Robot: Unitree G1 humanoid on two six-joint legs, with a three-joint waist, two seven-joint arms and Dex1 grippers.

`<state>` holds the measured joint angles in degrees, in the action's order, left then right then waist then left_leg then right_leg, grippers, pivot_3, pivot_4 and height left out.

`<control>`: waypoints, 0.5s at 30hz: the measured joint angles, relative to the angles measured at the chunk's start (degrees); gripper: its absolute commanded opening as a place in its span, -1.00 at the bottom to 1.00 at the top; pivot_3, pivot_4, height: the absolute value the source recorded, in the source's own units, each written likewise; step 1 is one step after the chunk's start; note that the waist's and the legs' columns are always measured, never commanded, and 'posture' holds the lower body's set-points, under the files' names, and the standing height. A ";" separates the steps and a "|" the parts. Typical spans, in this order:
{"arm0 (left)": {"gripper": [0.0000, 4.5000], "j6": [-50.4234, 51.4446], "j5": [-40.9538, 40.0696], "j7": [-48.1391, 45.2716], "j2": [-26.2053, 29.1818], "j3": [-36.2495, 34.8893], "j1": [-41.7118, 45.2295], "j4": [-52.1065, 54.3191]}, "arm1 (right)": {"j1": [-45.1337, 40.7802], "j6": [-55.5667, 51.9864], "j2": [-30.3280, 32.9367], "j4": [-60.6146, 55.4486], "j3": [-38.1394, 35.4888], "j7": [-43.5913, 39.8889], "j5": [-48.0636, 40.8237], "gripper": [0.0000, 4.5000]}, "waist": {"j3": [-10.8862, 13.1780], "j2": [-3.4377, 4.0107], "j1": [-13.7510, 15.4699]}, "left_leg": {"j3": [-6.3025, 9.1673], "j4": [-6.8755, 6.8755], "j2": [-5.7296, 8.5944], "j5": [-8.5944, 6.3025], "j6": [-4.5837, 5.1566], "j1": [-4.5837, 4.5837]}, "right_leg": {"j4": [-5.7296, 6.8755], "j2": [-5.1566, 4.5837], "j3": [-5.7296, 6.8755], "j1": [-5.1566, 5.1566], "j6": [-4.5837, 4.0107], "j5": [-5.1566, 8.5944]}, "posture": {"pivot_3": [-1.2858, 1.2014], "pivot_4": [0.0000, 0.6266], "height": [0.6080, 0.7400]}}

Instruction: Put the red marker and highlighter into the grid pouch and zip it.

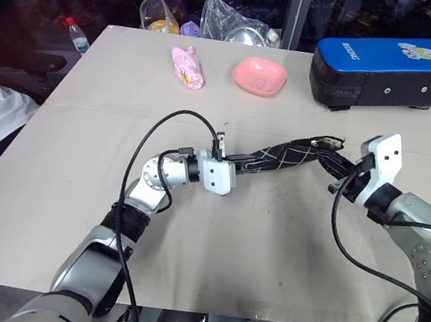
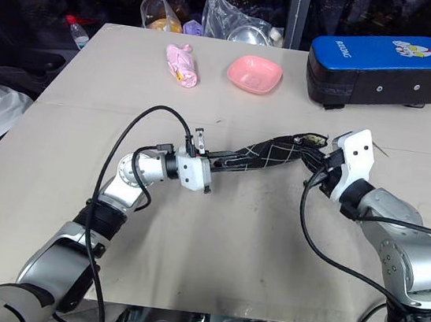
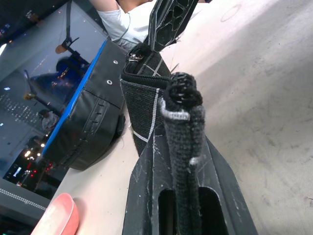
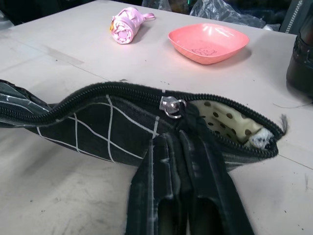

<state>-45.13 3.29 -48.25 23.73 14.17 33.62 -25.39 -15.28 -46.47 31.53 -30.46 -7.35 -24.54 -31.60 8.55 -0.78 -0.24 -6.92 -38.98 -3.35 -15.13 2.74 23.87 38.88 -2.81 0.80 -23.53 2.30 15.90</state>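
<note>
I see the flat black fabric grid pouch (image 1: 284, 156) stretched above the beige surface (image 1: 269, 239) between both arms: left gripper (image 1: 241, 162) jaws pinch one end, right gripper (image 4: 178, 128) jaws pressed together, apparently on its zipper pull (image 4: 171, 106) (mostly zipped).

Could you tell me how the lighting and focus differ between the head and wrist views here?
Left eye view: evenly lit table, dark background, faint shadows. Left wrist view: near pouch strap sharp, blue-topped case softer, lights reflected in dark glass. Right wrist view: grid pouch zipper crisp, pink dish slightly soft.
</note>
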 measured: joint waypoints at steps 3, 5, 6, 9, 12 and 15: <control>-1.00 0.00 0.01 0.07 0.04 0.00 -0.09 0.01 | -0.23 -0.46 0.02 0.02 0.00 0.14 0.00 -0.99 | 0.00 0.00 -0.01 | 0.01 0.00 0.00 0.00 0.00 0.00 | 0.00 0.00 0.00 0.00 0.00 0.00 | 0.03 -0.52 0.96; -1.00 0.01 0.02 0.16 0.07 0.00 -0.11 0.01 | -0.25 -0.45 0.06 0.02 0.00 0.15 0.03 -0.99 | 0.00 0.00 -0.01 | 0.00 0.00 0.00 0.00 0.00 0.00 | 0.00 0.00 0.00 0.00 0.00 0.00 | 0.03 -0.52 0.96; -1.00 0.02 0.02 0.25 0.08 0.00 -0.11 0.01 | -0.25 -0.45 0.11 0.02 0.00 0.14 0.05 -0.99 | 0.00 0.00 -0.01 | 0.00 0.00 0.00 0.00 0.00 0.00 | 0.00 0.00 0.00 0.00 0.00 0.00 | 0.03 -0.52 0.96; -1.00 0.05 0.02 0.53 0.18 0.00 -0.12 0.01 | -0.25 -0.49 0.15 0.00 -0.53 -0.25 -0.77 -0.99 | 0.00 0.00 -0.02 | 0.01 0.00 0.00 0.00 0.00 0.00 | 0.00 0.00 0.00 0.00 0.00 0.00 | 0.03 -0.52 0.96; -1.00 0.11 0.02 0.55 0.39 0.01 -0.13 0.01 | -0.24 -0.85 0.53 -0.52 -1.57 -1.14 -2.51 -0.99 | 0.00 0.00 -0.04 | 0.00 0.00 0.00 0.00 0.00 0.00 | 0.00 0.00 0.00 0.00 0.00 0.00 | 0.03 -0.52 0.96; -1.00 0.12 0.02 0.55 0.39 0.13 -0.13 0.01 | -0.24 -0.85 1.15 -1.01 -1.65 -0.97 -2.59 -0.99 | 0.00 0.00 -0.05 | 0.01 0.00 0.00 0.00 0.00 0.00 | 0.01 0.00 0.00 0.00 0.00 0.00 | 0.03 -0.52 0.96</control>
<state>-45.01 3.30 -47.71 24.11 14.30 33.49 -25.38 -15.52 -47.32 32.68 -31.48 -9.00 -25.51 -34.19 8.55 -0.78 -0.29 -6.91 -38.98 -3.36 -15.13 2.74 23.87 38.89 -2.81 0.81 -23.53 2.31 15.90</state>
